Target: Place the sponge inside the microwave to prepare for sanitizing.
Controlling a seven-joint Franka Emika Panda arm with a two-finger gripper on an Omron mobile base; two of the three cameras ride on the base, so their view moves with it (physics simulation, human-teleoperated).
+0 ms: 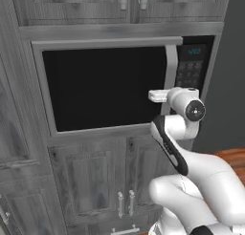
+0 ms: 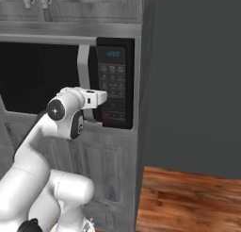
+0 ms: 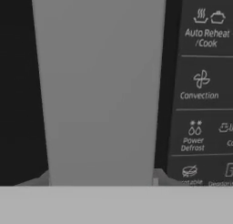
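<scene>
The built-in grey microwave [image 1: 105, 86] has its black glass door closed. A grey vertical handle [image 1: 171, 69] runs down the door's right side, next to the black keypad [image 1: 190, 69] with its lit display. My gripper [image 1: 170, 98] is pressed up against the lower part of the handle [image 2: 84, 66], and the white hand hides its fingers. In the hand view the handle [image 3: 100, 91] is very close, with the keypad [image 3: 200, 86] to its right. The sponge is out of view.
Grey wood cabinet doors [image 1: 91, 181] with small metal pulls sit below the microwave, and more cabinets [image 1: 129, 5] above it. A dark wall [image 2: 197, 85] and wooden floor [image 2: 188, 198] lie to the right of the cabinet column.
</scene>
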